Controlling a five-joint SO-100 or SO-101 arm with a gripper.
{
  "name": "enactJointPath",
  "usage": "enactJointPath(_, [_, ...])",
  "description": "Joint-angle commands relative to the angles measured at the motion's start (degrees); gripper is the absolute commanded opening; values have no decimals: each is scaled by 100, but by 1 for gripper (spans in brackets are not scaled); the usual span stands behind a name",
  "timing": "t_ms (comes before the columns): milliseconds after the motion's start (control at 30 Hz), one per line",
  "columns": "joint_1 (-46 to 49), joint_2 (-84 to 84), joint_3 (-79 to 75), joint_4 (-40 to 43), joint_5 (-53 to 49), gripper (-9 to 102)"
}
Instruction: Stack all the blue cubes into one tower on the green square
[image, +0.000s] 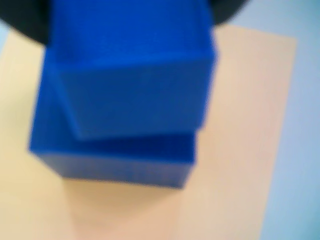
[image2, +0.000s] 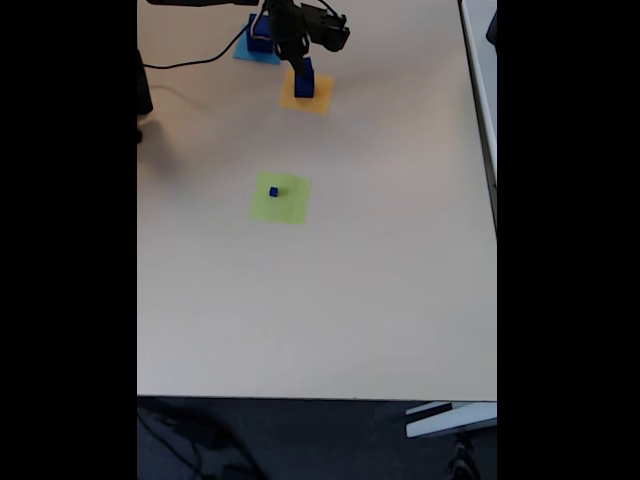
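Note:
My gripper (image2: 300, 60) hangs over the orange square (image2: 318, 98) at the table's far end, shut on a blue cube (image: 135, 85). That cube sits askew on top of a wider blue cube (image: 115, 155), which rests on the orange paper (image: 240, 125). Dark fingers (image: 20, 20) show at the top corners of the blurred wrist view. In the fixed view the two cubes read as one blue column (image2: 304, 82). A small blue cube (image2: 273, 191) lies alone on the green square (image2: 288, 205) at mid-table. Another dark blue block (image2: 261, 36) stands on the light-blue square (image2: 246, 52).
The arm's body (image2: 318, 28) and a black cable (image2: 190, 64) occupy the table's far end. The table's right edge (image2: 494, 230) and near edge (image2: 320, 398) bound the wide beige top.

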Motion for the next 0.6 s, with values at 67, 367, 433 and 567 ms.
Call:
enactJointPath(67, [-53,501,-35,-97,44,10])
enactJointPath(367, [-53,501,-9,-141,9,12])
enactJointPath(433, [-44,501,-9,-141,9,12])
enactJointPath(567, [-44,510,-9,-149,0,13])
